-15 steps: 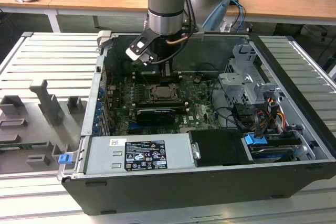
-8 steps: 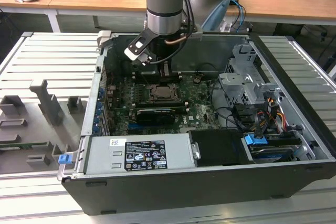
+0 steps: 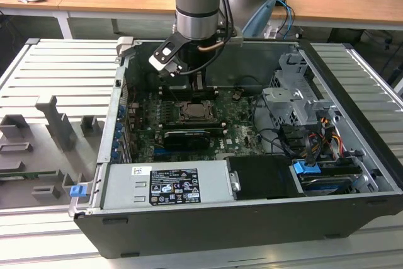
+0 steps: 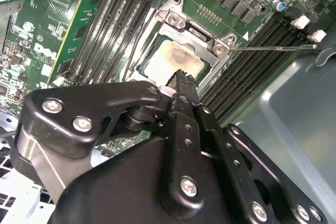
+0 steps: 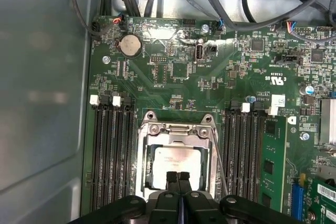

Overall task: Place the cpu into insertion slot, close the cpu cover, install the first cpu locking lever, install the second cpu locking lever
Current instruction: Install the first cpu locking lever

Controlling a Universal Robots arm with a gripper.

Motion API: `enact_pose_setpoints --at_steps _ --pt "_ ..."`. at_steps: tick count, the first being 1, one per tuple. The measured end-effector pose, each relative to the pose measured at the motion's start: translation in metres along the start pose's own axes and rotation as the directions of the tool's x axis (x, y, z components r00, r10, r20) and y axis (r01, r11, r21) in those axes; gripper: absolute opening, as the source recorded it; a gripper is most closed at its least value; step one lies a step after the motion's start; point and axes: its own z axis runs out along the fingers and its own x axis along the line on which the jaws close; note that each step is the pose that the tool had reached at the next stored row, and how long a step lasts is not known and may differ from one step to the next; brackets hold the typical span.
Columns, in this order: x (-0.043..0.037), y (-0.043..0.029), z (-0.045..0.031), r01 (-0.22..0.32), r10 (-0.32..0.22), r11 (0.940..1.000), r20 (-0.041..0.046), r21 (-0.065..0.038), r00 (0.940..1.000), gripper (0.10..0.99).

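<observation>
Reads green with fine pale traces across the motherboard. Silvery-grey with a tan smear on the cpu; plain silver-grey on the cpu cover. Black with white end latches along the memory slots. Matte black, dotted with silver screws, over the gripper. Pale grey and ribbed across the table. Silver with a black-and-white label on the power supply.

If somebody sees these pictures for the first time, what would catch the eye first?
The robot arm reaching down into the open computer case dominates the exterior view. In the first wrist view its black gripper, fingers pressed together, hangs just over the cpu. The cpu sits framed by the silver cpu cover in the middle of the green motherboard.
</observation>
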Motion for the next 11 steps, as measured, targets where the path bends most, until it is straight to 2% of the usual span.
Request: enact_pose_setpoints --at_steps 8,11 --pt "0.0002 0.0003 -0.0061 0.0 0.0 1.0 0.0 0.0 1.0 0.106" --pt "0.0003 0.0006 -0.0135 0.0 0.0 1.0 0.0001 0.0 1.0 0.106"
